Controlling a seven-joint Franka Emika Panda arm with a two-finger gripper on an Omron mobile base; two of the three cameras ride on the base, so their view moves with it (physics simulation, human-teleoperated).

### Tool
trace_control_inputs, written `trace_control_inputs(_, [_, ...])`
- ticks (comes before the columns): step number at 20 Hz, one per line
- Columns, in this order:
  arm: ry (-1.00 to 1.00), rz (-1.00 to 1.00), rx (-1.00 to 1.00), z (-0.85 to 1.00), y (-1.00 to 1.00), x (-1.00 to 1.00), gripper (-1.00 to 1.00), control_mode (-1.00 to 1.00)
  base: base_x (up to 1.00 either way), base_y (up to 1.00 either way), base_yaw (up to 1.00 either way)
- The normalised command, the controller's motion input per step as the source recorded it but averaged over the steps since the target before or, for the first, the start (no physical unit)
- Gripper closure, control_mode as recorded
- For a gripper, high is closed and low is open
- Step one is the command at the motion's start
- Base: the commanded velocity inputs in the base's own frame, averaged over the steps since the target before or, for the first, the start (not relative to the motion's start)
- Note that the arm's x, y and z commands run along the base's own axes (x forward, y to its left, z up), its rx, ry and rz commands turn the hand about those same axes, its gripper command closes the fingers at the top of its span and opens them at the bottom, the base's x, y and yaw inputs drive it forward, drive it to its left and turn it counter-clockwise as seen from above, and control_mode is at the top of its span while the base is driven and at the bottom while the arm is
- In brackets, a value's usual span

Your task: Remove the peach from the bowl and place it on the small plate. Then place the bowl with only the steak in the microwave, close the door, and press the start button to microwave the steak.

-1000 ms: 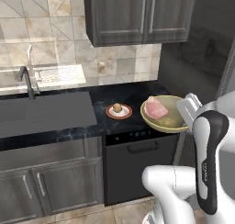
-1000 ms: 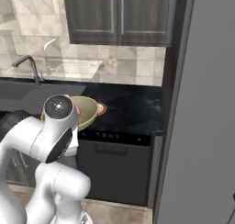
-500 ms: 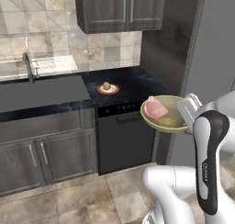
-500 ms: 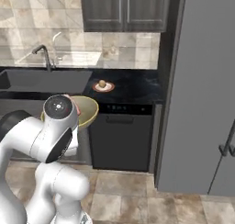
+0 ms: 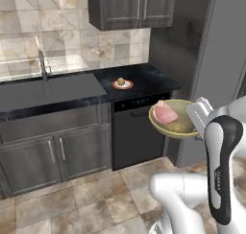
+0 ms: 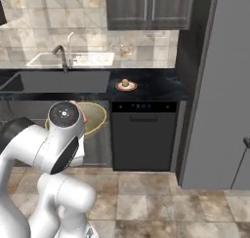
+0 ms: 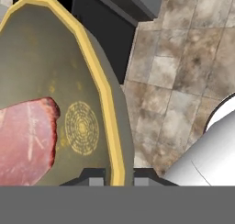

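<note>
My gripper [image 7: 114, 175] is shut on the rim of the olive-yellow bowl [image 7: 69, 81] and holds it in the air over the floor, away from the counter. The pink steak [image 7: 23, 140] lies inside the bowl [image 5: 181, 127], and nothing else lies with the steak [image 5: 165, 113]. In the right base view my arm hides most of the bowl [image 6: 96, 116]. The peach [image 5: 121, 81] sits on the small red-rimmed plate [image 5: 123, 86] on the black counter; the right base view shows peach [image 6: 125, 82] and plate [image 6: 126, 87] too. The microwave is out of view.
A black dishwasher [image 5: 139, 127] stands under the counter below the plate. The sink [image 5: 48, 91] with its faucet [image 5: 42, 63] lies to the left. A tall grey fridge [image 6: 219, 86] rises on the right. Dark wall cabinets [image 5: 129, 7] hang above. Tiled floor [image 5: 72, 194] spreads around the base.
The whole picture has shifted: the base has backed away from the counter, so counter and plate look farther off. The bowl with the steak stays in my gripper.
</note>
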Motion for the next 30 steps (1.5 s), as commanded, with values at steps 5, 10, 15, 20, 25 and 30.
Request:
trace_control_inputs(5, [0.0, 0.0, 0.0, 0.0, 0.0, 0.0, 1.0, 1.0, -0.01, 0.97, 0.0])
trace_control_inputs(10, [0.0, 0.0, 0.0, 0.0, 0.0, 0.0, 1.0, 1.0, 0.0, -0.13, -0.55])
trace_control_inputs(15, [0.0, 0.0, 0.0, 0.0, 0.0, 0.0, 1.0, 1.0, 0.08, -0.43, -0.77])
trace_control_inputs(20, [0.0, 0.0, 0.0, 0.0, 0.0, 0.0, 1.0, 1.0, 0.66, -0.57, -0.59])
trace_control_inputs(25, [0.0, 0.0, 0.0, 0.0, 0.0, 0.0, 1.0, 1.0, 1.0, -0.85, -0.33])
trace_control_inputs(30, [0.0, 0.0, 0.0, 0.0, 0.0, 0.0, 1.0, 1.0, 1.0, -0.83, -0.13])
